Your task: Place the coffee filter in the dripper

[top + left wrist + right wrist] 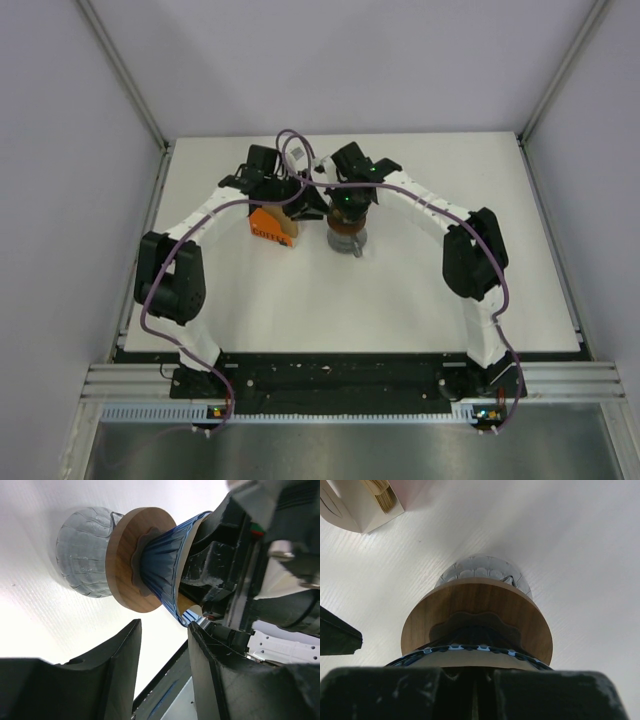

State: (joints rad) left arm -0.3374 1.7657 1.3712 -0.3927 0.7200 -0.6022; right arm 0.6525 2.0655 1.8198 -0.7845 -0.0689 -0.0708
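The dripper (160, 565), a dark ribbed cone on a round wooden collar (475, 612), stands on a clear cup (82, 555) at mid-table (346, 230). The tan coffee filter (475, 659) lies inside the cone, its edge showing along the rim (189, 602). My right gripper (476, 672) is shut and reaches down into the cone from above (347, 205), pinched on the filter paper. My left gripper (165, 625) hovers just left of the dripper, beside it, open with nothing between its fingers.
An orange filter pack (272, 226) stands just left of the dripper, under the left wrist; its white side and stacked filters show in the right wrist view (362, 502). Both arms crowd together over the middle of the white table (420, 290).
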